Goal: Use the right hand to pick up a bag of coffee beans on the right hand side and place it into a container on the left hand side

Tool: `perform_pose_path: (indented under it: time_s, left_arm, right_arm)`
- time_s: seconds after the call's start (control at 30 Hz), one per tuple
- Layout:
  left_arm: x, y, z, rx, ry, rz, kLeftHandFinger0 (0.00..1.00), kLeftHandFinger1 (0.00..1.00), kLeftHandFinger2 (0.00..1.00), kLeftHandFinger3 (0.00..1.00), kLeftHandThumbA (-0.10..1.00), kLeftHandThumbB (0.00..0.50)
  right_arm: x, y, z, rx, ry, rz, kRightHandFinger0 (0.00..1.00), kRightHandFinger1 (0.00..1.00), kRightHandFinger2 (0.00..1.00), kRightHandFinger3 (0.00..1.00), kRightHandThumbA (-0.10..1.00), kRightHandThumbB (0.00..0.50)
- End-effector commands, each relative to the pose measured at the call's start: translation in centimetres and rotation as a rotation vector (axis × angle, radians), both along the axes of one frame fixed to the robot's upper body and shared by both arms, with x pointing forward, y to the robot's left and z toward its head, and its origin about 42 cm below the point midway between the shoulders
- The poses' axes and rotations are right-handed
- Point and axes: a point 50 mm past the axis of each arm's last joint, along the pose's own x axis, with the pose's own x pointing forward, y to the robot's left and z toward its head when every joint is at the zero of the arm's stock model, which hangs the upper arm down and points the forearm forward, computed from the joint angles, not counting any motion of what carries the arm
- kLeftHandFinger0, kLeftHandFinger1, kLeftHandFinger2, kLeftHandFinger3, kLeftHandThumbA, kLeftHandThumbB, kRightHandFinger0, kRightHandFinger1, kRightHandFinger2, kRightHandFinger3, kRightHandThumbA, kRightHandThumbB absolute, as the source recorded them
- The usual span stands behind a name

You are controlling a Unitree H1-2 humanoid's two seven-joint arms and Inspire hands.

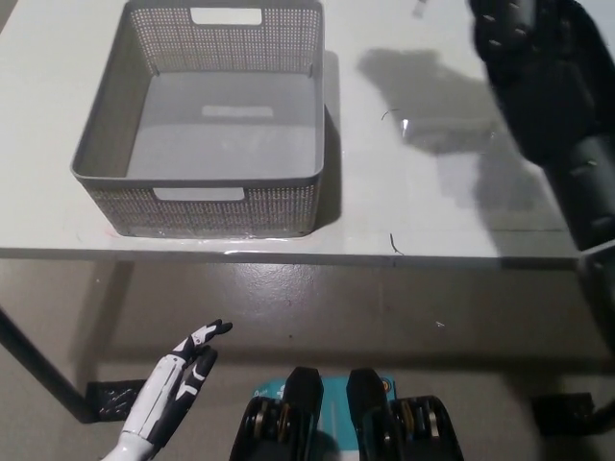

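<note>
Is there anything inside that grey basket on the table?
No. The basket shows only its bare grey floor. The near wall hides a thin strip of floor behind it. The black right arm is raised above the table; its hand is out of view.
</note>
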Motion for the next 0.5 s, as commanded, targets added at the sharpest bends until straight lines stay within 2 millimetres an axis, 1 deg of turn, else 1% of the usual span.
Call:
perform_pose_path:
  time_s: [0.0,0.03,0.07,0.1,0.13,0.2,0.23,0.27,0.3,0.33,0.37,0.4,0.47]
  left_arm:
    - [0.1,0.2,0.5,0.031,-0.016,-0.017,1.00,1.00,1.00,1.00,1.00,0.280]
    - [0.1,0.2,0.5,0.036,-0.013,-0.019,1.00,1.00,1.00,1.00,1.00,0.283]
    - [0.1,0.2,0.5,0.040,-0.011,-0.021,1.00,1.00,1.00,1.00,1.00,0.284]
    - [0.2,0.2,0.4,0.028,-0.009,-0.022,1.00,1.00,1.00,1.00,1.00,0.282]
    - [0.2,0.2,0.5,0.025,-0.010,-0.025,1.00,1.00,1.00,1.00,1.00,0.276]
    - [0.2,0.1,0.3,0.033,-0.002,-0.027,1.00,1.00,1.00,1.00,1.00,0.284]
    - [0.0,0.0,0.3,0.035,0.001,-0.029,1.00,1.00,1.00,1.00,1.00,0.285]
    - [-0.1,0.0,0.3,0.038,0.000,-0.030,1.00,1.00,1.00,1.00,1.00,0.291]
    - [-0.1,-0.1,0.3,0.045,-0.005,-0.031,1.00,1.00,1.00,1.00,1.00,0.288]
    - [-0.1,-0.2,0.3,0.044,-0.008,-0.033,1.00,1.00,1.00,1.00,1.00,0.291]
    - [0.0,-0.2,0.3,0.043,-0.010,-0.034,1.00,1.00,1.00,1.00,1.00,0.291]
    - [0.0,-0.2,0.4,0.047,-0.013,-0.036,1.00,1.00,1.00,1.00,1.00,0.282]
    - [0.1,-0.3,0.6,0.051,-0.017,-0.040,1.00,1.00,1.00,1.00,1.00,0.284]
  right_arm:
    - [-3.2,5.7,7.1,0.015,-0.159,0.100,0.00,0.24,0.71,0.80,-0.10,0.204]
    - [-3.4,6.7,6.7,0.008,-0.160,0.119,0.00,0.27,0.76,0.84,-0.10,0.185]
    - [-3.4,7.0,6.5,0.003,-0.157,0.121,0.00,0.30,0.76,0.86,-0.10,0.180]
    - [-3.6,8.3,6.2,-0.003,-0.140,0.133,0.00,0.32,0.77,0.90,-0.10,0.178]
    - [-3.7,9.1,5.8,-0.004,-0.124,0.144,0.00,0.35,0.78,0.93,-0.10,0.176]
    - [-3.8,10.6,4.9,-0.011,-0.098,0.167,0.00,0.36,0.78,0.93,-0.10,0.231]
    - [-3.8,11.3,4.5,-0.017,-0.084,0.174,0.00,0.35,0.78,0.91,-0.10,0.238]
    - [-3.7,11.9,4.0,-0.024,-0.080,0.173,0.00,0.34,0.77,0.90,-0.10,0.218]
    - [-3.6,12.6,3.5,-0.033,-0.083,0.167,0.00,0.32,0.77,0.89,-0.10,0.216]
    - [-3.6,13.1,3.2,-0.041,-0.074,0.164,0.00,0.32,0.77,0.89,-0.10,0.197]
    - [-3.5,13.3,3.1,-0.043,-0.071,0.163,0.00,0.33,0.77,0.90,-0.10,0.191]
    - [-3.4,13.6,2.8,-0.047,-0.052,0.164,0.00,0.33,0.77,0.91,-0.10,0.174]
    - [-3.1,13.8,2.5,-0.054,-0.037,0.160,0.00,0.35,0.78,0.93,-0.10,0.180]
